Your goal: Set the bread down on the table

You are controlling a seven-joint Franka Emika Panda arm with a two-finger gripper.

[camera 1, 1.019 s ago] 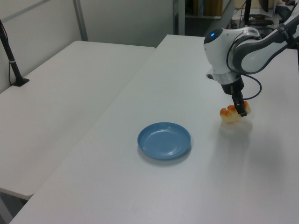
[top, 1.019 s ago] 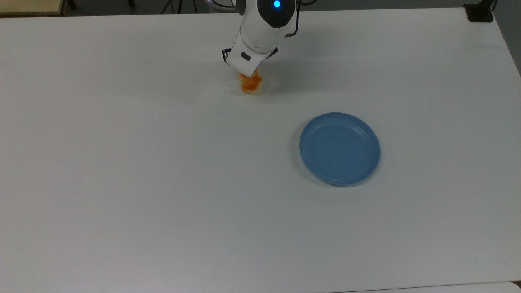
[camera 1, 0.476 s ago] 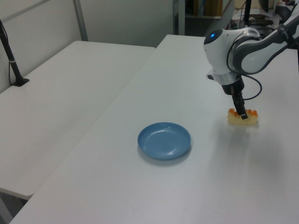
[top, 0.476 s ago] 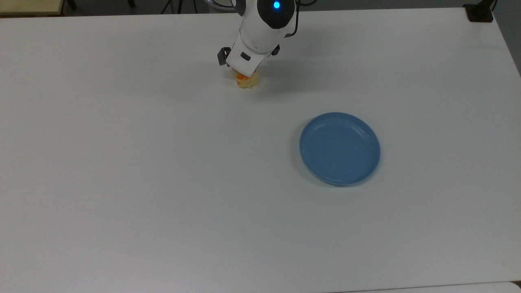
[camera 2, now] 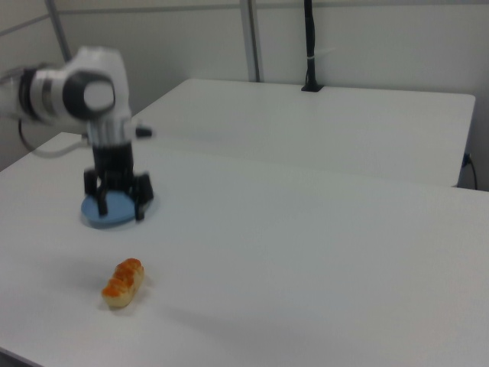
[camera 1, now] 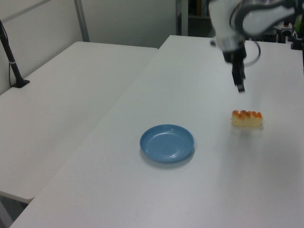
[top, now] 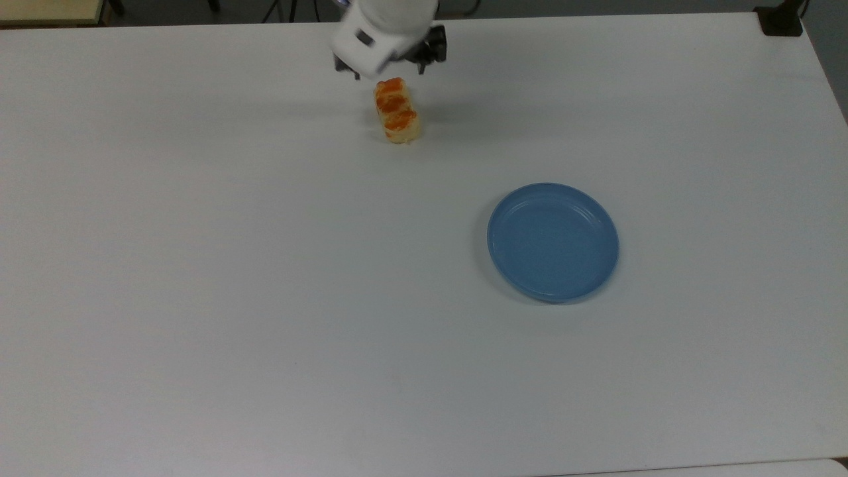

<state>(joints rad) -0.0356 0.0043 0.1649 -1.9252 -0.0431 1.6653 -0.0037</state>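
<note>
Top view: pincer [top: 387, 63] has released bread [top: 396, 110] onto table [top: 199, 265].

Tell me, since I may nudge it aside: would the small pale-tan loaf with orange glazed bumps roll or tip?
The small pale-tan loaf with orange glazed bumps lies lengthwise on the white tabletop, bumps up, so it probably slides, not rolls. It looks light for its size. Its low shape suggests little tipping risk.

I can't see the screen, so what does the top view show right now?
A small bread loaf with orange glazed bumps lies on a large white table, just below the robot's open gripper, which hangs above it without touching. An empty blue plate sits apart, toward the top view's lower right.
</note>
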